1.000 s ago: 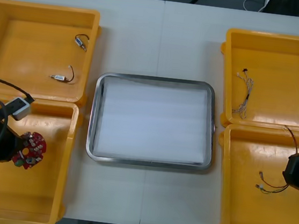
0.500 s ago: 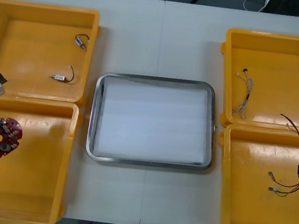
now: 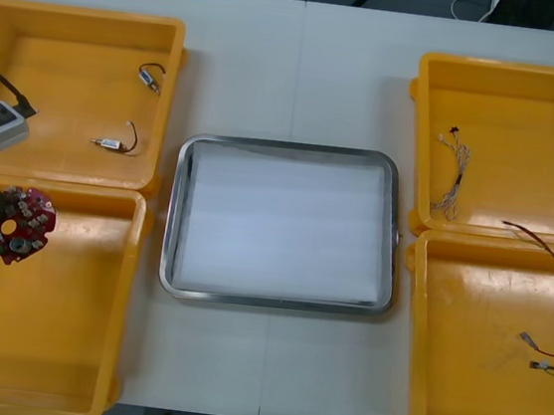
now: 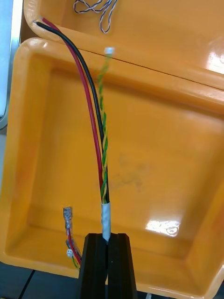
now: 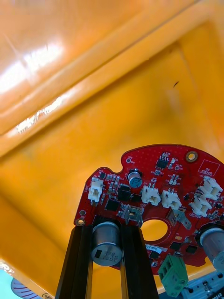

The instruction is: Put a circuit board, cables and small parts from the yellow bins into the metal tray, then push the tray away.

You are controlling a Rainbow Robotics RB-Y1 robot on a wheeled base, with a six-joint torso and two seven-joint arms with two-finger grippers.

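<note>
The left hand (image 5: 108,236) grips the red circuit board (image 3: 17,225) over the lower-left yellow bin (image 3: 51,342). The right hand (image 4: 108,240) pinches a cable (image 4: 99,140) over the lower-right bin (image 3: 466,389). The metal tray (image 3: 291,149) lies centre frame, beyond each bin's wall.

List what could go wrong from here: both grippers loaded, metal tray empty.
1. The left gripper clamps the round red circuit board at its edge, around a silver cylindrical component; the board could pivot or slip in transit.
2. The right gripper pinches the red, black and green-yellow cable bundle around its middle; a free end could snag a yellow bin rim.
</note>
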